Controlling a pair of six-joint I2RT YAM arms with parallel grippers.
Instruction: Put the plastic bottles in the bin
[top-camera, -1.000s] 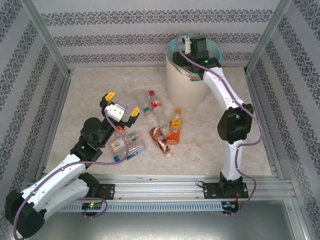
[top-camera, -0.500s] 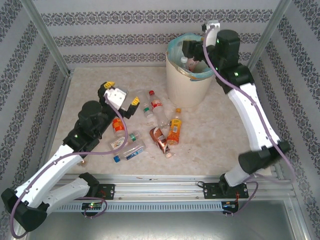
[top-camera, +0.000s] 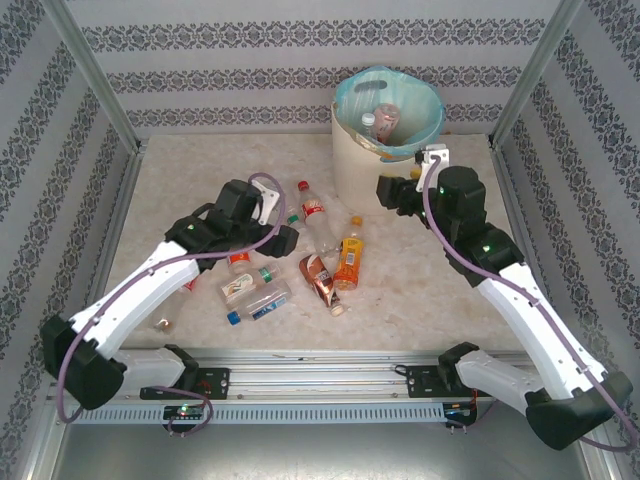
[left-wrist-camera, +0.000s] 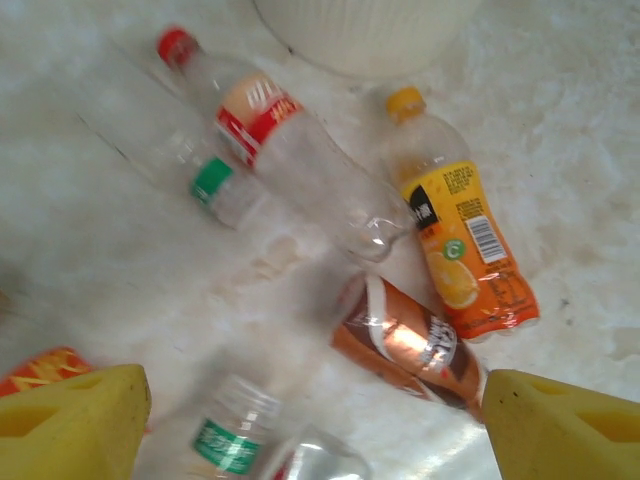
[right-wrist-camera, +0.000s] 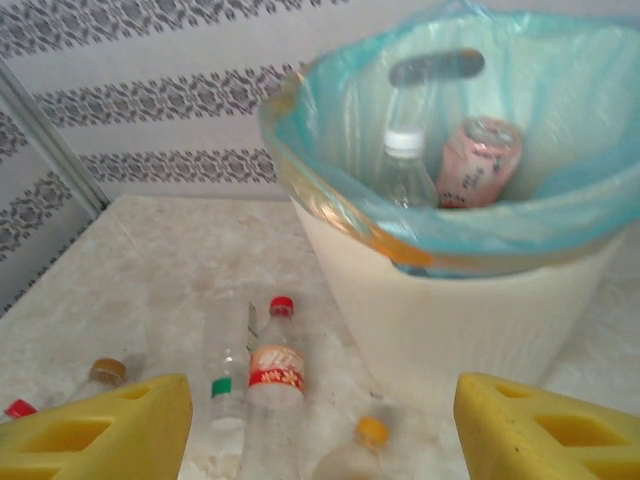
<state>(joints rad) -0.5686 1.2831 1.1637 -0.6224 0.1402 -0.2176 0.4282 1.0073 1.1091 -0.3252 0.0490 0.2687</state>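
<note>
1. The red-capped bottle (left-wrist-camera: 262, 110) has a red-and-white label, but its writing is too blurred to read. The orange bottle (left-wrist-camera: 465, 245) shows a barcode and a picture of an orange. The print on the brown bottle (left-wrist-camera: 405, 345) cannot be read.
2. The left claw (left-wrist-camera: 315, 425) has its yellow fingers wide apart and holds nothing. It hangs above a clear bottle with a green label (left-wrist-camera: 225, 440).
3. The right claw (right-wrist-camera: 320, 428) is also wide and empty, facing the bin (right-wrist-camera: 450, 320).
4. The bin holds a pink can (right-wrist-camera: 478, 160) and a white-capped bottle (right-wrist-camera: 403, 160). The other bottles lie on the table (top-camera: 420, 290) to its front left.
5. The left arm (top-camera: 150, 290) stretches up from the near left corner, with its wrist over the bottles. The right arm (top-camera: 520, 290) reaches from the near right, with its claw near the bin's front right.
</note>
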